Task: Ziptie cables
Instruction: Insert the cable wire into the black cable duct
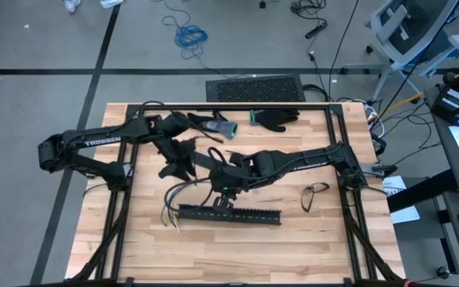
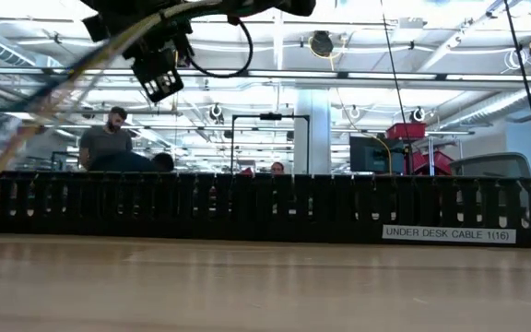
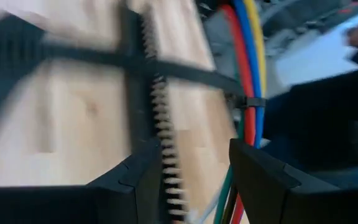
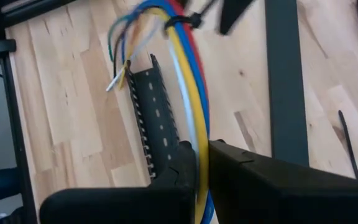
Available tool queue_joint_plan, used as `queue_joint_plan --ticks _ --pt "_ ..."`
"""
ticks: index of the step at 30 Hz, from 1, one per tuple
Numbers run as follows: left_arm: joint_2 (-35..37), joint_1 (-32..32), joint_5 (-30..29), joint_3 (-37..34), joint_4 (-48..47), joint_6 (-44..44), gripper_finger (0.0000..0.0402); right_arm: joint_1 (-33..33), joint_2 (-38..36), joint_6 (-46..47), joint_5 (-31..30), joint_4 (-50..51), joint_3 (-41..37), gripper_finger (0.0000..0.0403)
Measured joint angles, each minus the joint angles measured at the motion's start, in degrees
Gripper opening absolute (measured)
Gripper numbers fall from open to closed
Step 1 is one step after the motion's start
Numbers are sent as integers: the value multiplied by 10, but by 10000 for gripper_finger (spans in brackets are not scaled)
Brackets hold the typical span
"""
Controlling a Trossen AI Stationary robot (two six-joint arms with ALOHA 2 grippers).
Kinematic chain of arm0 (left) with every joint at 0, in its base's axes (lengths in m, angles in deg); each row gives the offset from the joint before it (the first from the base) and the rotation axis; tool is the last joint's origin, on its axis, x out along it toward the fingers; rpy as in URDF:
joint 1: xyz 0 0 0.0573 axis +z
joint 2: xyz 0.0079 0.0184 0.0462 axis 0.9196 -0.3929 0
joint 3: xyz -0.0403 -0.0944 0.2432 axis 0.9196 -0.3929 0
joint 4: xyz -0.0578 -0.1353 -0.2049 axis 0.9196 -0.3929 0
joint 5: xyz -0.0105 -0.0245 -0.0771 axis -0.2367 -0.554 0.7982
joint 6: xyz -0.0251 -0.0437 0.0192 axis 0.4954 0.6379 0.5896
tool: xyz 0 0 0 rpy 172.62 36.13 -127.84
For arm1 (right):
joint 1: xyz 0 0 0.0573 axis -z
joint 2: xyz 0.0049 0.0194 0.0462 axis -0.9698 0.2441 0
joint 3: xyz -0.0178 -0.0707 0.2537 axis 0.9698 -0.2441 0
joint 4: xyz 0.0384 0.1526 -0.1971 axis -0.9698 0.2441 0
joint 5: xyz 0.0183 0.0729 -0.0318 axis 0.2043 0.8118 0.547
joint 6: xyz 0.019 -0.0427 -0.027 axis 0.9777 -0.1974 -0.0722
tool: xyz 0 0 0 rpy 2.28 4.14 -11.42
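The cables (image 4: 188,74), a thin bundle of red, blue, yellow and white wires, run out from my right gripper (image 4: 202,168), which is shut on them above the table's middle (image 1: 217,191). A black zip tie (image 3: 252,101) circles the bundle, and its tail (image 3: 185,73) sticks out sideways. The loose wire ends (image 1: 171,209) fan out near the left end of the black slotted duct (image 1: 231,214). My left gripper (image 3: 197,180) stands open just left of the bundle (image 1: 180,166), with nothing between its fingers. My right gripper pinches the cable bundle (image 4: 199,146) between its two fingers, well back from the zip tie. The wires run lengthwise out past the fingertips. The fingers slant down from the table's right side. The bundle is raised over the duct, its free ends (image 4: 118,73) drooping toward the wood.
The duct (image 2: 265,207) lies across the near middle of the table. A black glove (image 1: 277,118) and a grey teal-edged one (image 1: 217,127) lie at the far edge. A thin black loop (image 1: 315,194) lies to the right. A black frame (image 1: 337,135) borders the tabletop.
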Motion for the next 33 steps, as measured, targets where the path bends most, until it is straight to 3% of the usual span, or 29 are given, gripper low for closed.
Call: queue_joint_plan --ticks 4,7,14,25,33 --pt "-1 -4 79 0 0 38 183 0 0 -6 0 2 0 8" --pt "12 -4 100 3 -1 42 183 0 0 -13 0 4 0 8" --pt "37 17 72 8 1 42 183 0 1 -13 0 -3 0 8" --pt "10 -38 71 8 7 41 183 13 1 -19 -24 -32 0 8" --pt "1 -57 74 8 16 18 183 20 -10 -12 -75 -18 0 8"
